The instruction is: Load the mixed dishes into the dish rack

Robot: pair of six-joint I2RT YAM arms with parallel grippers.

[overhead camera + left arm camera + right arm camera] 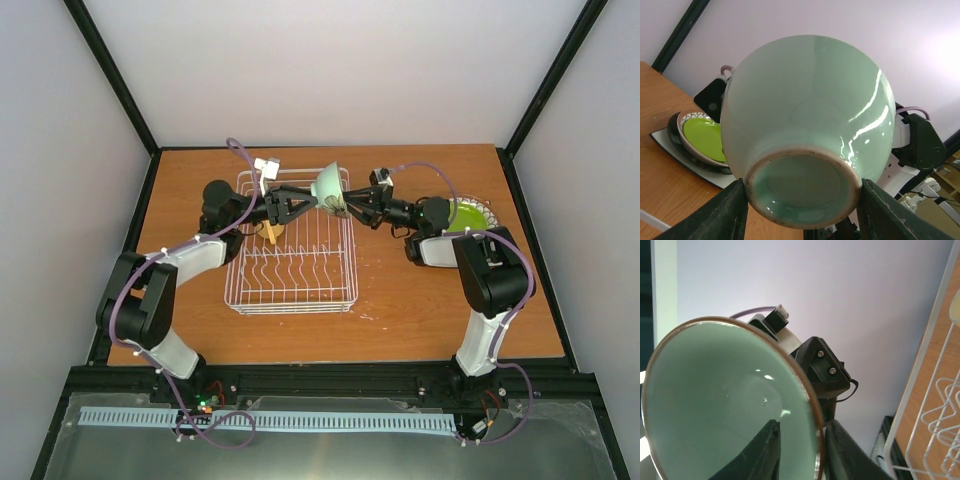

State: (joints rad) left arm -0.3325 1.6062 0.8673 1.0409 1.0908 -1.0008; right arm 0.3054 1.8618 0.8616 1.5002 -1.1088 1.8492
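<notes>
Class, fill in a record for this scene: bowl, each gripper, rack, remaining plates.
bowl: pale mint bowl, held in the air over the dish rack's far right corner
left gripper: clamped on the bowl's foot
right gripper: astride the bowl's rim, grip unclear
plates: small lime-green plate on top of the others, on the table right of the rack

Counts from my side: one pale mint bowl [330,187]. Four plates, one of each: small lime-green plate [704,139], petal-patterned red-rimmed plate [688,118], dark-rimmed cream plate [673,131], square white plate [660,136]. One yellow cup [269,233]. One dish rack [292,290]. Two grippers on me: left gripper [312,200], right gripper [350,207].
</notes>
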